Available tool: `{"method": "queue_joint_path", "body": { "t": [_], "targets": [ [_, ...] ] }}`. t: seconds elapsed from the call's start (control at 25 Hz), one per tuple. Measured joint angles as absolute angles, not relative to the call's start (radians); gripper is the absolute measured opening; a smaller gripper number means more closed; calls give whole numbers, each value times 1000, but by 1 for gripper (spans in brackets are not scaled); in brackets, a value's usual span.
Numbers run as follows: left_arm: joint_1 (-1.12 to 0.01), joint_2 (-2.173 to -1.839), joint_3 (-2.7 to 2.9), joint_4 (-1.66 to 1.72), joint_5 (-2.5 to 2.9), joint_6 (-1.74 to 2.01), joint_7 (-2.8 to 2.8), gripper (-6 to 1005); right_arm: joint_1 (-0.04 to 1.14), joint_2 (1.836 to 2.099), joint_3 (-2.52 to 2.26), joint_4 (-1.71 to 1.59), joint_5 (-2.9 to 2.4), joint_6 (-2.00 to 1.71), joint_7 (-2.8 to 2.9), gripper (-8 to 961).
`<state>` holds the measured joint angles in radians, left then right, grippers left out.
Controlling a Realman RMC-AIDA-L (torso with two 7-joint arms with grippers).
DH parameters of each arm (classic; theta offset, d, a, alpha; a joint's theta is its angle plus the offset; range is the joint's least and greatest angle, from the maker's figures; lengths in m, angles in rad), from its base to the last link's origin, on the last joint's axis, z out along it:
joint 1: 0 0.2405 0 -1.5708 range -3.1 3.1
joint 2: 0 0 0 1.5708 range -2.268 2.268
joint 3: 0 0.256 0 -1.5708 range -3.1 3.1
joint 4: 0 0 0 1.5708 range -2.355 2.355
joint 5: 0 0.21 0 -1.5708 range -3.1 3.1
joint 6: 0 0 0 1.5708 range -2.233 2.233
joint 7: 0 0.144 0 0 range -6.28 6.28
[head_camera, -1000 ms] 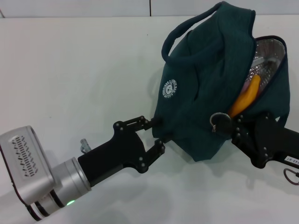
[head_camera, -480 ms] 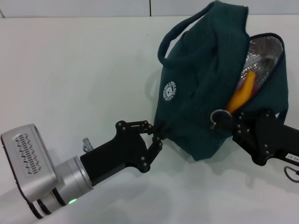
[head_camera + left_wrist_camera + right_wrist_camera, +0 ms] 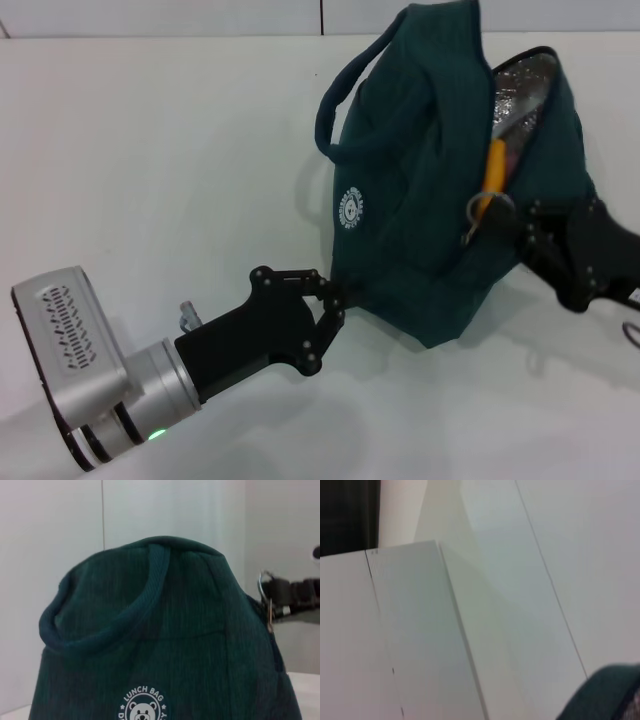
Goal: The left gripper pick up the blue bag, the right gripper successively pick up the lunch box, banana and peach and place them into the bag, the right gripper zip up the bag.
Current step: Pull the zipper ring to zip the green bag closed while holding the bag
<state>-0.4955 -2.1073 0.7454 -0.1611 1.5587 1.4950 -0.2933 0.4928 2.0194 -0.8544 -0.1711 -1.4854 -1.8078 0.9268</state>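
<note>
The blue bag stands tilted on the white table, its round white logo facing my left arm. My left gripper is shut on the fabric at the bag's lower near corner. My right gripper is shut on the ring zipper pull beside the narrow opening. Through that opening show the banana and the silver foil lining. The lunch box and the peach are hidden. The left wrist view shows the bag, one loop handle, and the right gripper with the ring.
Bare white table stretches to the left of and behind the bag. A white wall rises past the table's far edge. The right wrist view shows white wall panels and a corner of the bag.
My left gripper has closed on the bag's lower corner. The right gripper has drawn the zipper ring up and to the right. The bag has tipped more upright and its opening has narrowed.
</note>
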Motion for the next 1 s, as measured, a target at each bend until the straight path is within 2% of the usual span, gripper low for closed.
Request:
{"method": "queue_joint_path", "body": {
  "t": [0.2, 1.0],
  "targets": [
    [-493, -2106, 746, -161, 1560, 1487, -309, 61, 503, 2019, -857, -227, -1454, -1814, 1004, 45],
    [-485, -2100, 775, -161, 1564, 1490, -390, 74, 580, 2008, -861, -377, -1347, -1702, 1286, 49]
  ]
}}
